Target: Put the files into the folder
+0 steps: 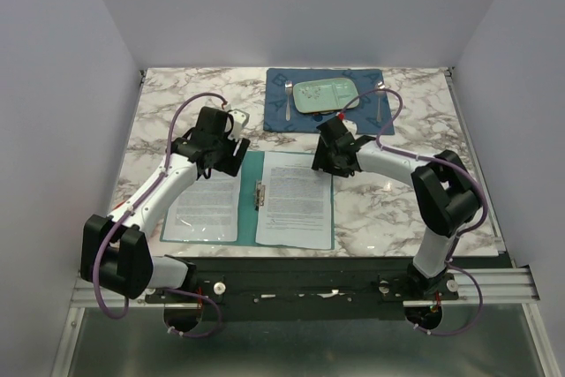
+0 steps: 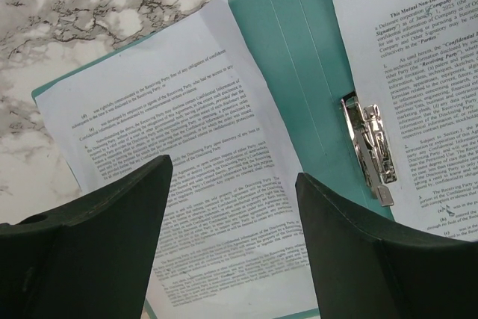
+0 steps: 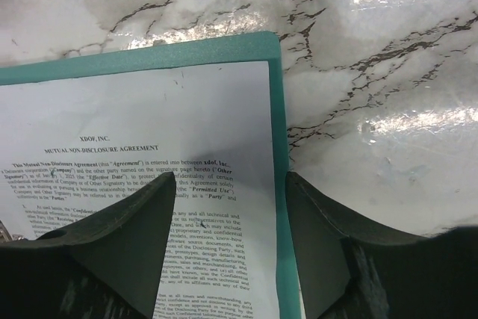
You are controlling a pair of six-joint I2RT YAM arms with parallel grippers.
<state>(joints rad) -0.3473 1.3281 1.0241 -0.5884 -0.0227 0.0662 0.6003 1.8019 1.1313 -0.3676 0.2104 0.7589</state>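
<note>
Along the worktop's near edge the folder (image 1: 248,218) lies open, with the files (image 1: 296,200) one on each leaf and a metal clip (image 2: 370,151) at the crease. The left gripper (image 2: 233,169) hangs over the left sheet with its fingers apart, and its arm hides that sheet's far corner. The right gripper (image 3: 230,177), also with fingers apart, hangs over the right sheet, which is headed "XDOF, INC. MUTUAL NON-DISCLOSURE AGREEMENT". At the far edge a blue placemat (image 1: 278,116) holds a plate (image 1: 325,94).

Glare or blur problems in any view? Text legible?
Right wrist: glare on the marble table, heading on the right sheet legible. Left wrist: left sheet text sharp, clip glinting, left gripper fingers dark. Top external: even light, print too small to read.
</note>
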